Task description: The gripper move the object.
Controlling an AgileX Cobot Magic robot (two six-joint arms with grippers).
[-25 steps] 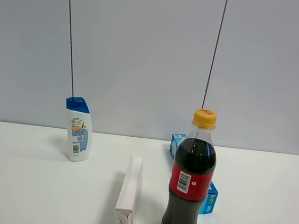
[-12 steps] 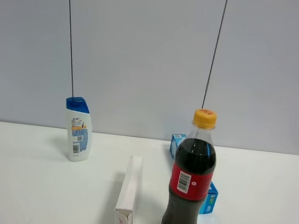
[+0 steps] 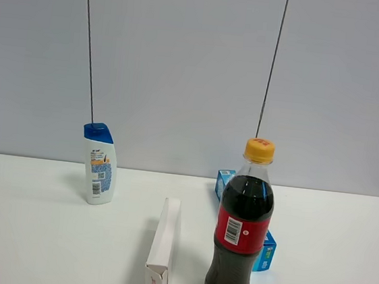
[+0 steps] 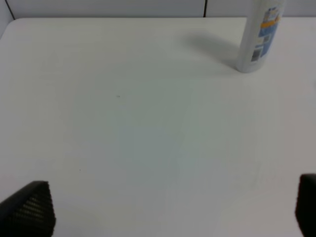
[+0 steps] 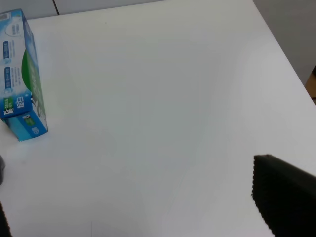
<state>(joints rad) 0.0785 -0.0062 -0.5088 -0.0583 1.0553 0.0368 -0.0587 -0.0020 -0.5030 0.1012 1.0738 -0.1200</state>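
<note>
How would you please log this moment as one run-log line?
left gripper: open, empty | right gripper: open, empty | cola bottle: upright, untouched

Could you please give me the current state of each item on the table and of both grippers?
cola bottle: upright, capped, untouched.
shampoo bottle: upright, cap shut.
white box: standing on its long edge, closed.
blue box: lying behind the cola bottle, closed.
left gripper: open, empty.
right gripper: open, empty.
</note>
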